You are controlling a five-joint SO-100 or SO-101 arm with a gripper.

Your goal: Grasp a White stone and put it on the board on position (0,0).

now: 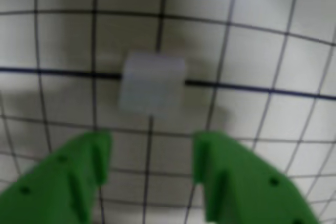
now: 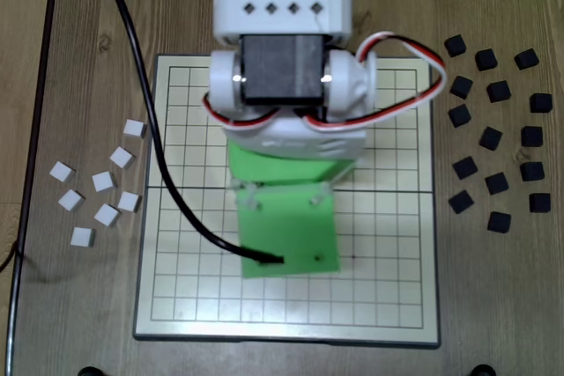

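The green plastic tool (image 1: 152,153) stands wide open and empty; at 12 o'clock the flat square White stone (image 1: 152,83) lies on the gridded board (image 1: 273,51).

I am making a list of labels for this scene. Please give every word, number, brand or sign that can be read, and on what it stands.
None: no readable text in either view.
The cream-white square board carries only black grid lines and small dots.
The small white square stone, blurred in the wrist view, looks blank.
The open green plastic hand shows no marking.
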